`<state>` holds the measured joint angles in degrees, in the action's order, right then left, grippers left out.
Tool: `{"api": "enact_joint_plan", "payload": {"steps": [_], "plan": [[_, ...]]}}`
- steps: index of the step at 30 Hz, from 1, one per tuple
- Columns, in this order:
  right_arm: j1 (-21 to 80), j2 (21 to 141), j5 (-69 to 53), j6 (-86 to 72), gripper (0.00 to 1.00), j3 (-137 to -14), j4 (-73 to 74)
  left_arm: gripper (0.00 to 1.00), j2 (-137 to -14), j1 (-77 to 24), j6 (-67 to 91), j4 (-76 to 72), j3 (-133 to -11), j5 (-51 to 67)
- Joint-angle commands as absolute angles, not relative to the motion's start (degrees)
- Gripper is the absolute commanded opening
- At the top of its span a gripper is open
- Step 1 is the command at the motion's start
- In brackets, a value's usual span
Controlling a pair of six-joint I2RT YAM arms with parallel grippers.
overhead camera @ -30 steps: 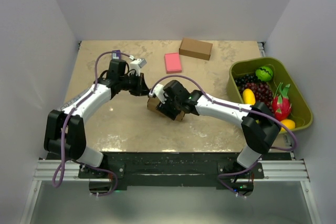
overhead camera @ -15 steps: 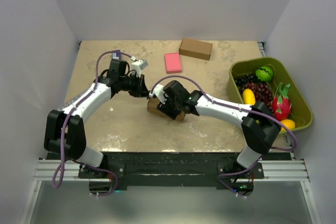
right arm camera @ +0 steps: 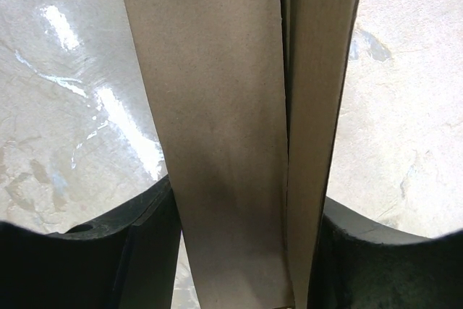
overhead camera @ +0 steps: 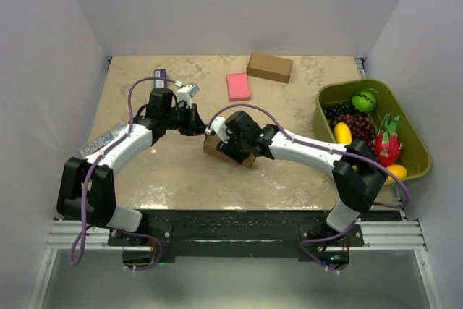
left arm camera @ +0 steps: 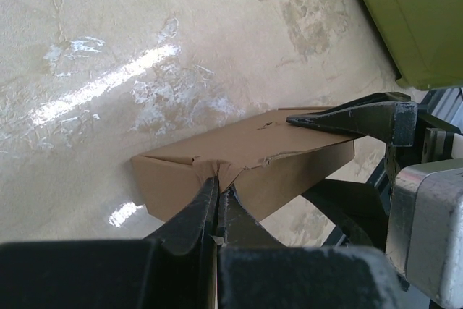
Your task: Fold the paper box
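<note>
Right hand [overhead camera: 231,148] has tightened on one paper box [overhead camera: 211,145] — left hand [overhead camera: 197,125] closed.

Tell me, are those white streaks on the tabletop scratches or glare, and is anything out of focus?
Glare. Left wrist view: bright reflections streak the glossy table; the near left end effector is soft. Right wrist view: similar streaks left of the paper box, which looms slightly blurred. Top view: evenly lit, sharp.
</note>
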<state>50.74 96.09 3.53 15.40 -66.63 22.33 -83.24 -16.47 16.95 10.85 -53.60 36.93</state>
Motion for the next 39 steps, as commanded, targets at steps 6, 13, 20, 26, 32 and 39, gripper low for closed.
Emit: {"api": "enact_joint_plan", "payload": {"steps": [6, 13, 20, 26, 32, 39], "plan": [[51.1, 99.7, 1.1, 14.5, 0.53, -66.0, 24.0, 0.0, -79.0, -19.8, 17.2, 10.4, -47.6, 37.7], [51.1, 99.8, 1.5, 14.4, 0.52, -66.0, 23.9, 0.0, -76.6, -20.6, 18.1, 9.2, -43.7, 32.3], [51.1, 100.1, 1.8, 14.4, 0.52, -66.1, 23.8, 0.0, -74.1, -22.4, 22.5, 1.1, -36.7, 30.3], [51.0, 100.4, 2.5, 14.2, 0.52, -66.0, 23.6, 0.0, -73.0, -23.8, 24.7, -2.9, -33.2, 28.1], [50.8, 100.3, 3.2, 14.2, 0.52, -66.0, 23.6, 0.0, -72.3, -24.1, 23.4, -1.6, -30.6, 24.0], [50.5, 99.8, 4.8, 13.9, 0.52, -66.1, 23.6, 0.0, -71.6, -25.0, 23.4, -1.5, -28.1, 20.5]]}}
